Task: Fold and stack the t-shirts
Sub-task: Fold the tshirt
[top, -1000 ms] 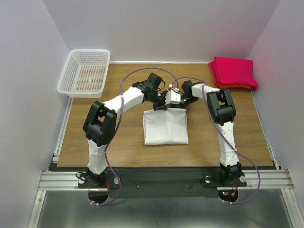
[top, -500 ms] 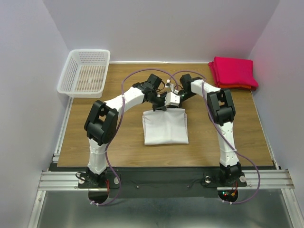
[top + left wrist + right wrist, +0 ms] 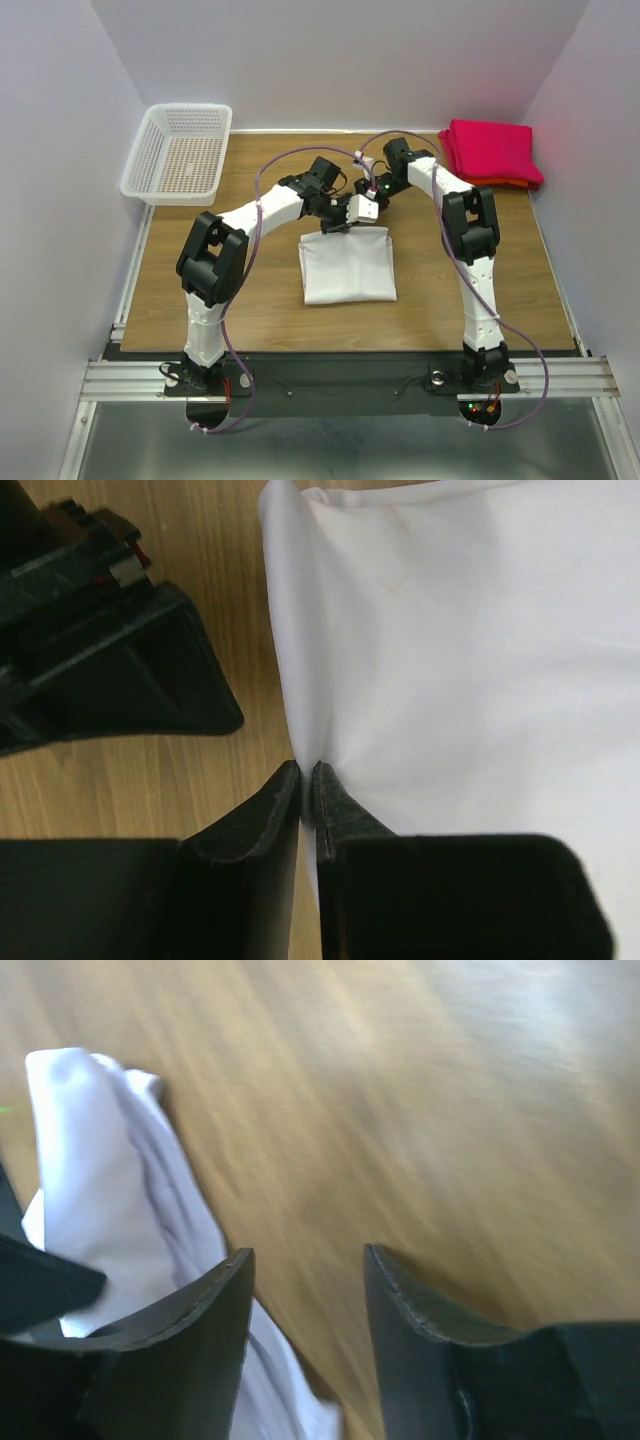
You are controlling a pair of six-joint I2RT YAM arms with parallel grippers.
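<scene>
Plain white folded cloth t-shirt (image 3: 348, 265) is being shown flat at mid-table, close to square, so no clear long axis is being given.

Left gripper (image 3: 341, 217) is being held at the middle of the shirt's far edge. In its wrist view the jaws are being kept almost together, with the folded edge of the shirt (image 3: 450, 630) pinched between the fingertips of the left gripper (image 3: 308, 776).

Right gripper (image 3: 373, 190) is being held just beyond that far edge, off the cloth. In the blurred right wrist view the right gripper (image 3: 305, 1260) is being seen with jaws apart and bare wood and part of the shirt's edge between them. The shirt (image 3: 90, 1160) is being seen mostly off to one side, not gripped.

Key relation: the stack of folded bright red-pink t-shirts (image 3: 490, 148) is being kept in the far-right corner, well apart from the white one, up and right of both grippers. The right arm is being judged the nearer one for that transfer, though its own forearm is being placed across the path.

White plastic lattice basket (image 3: 137, 160) is being left at far left, out of the way. Wooden table (image 3: 250, 290) is being seen bare between shirt and stack.
</scene>
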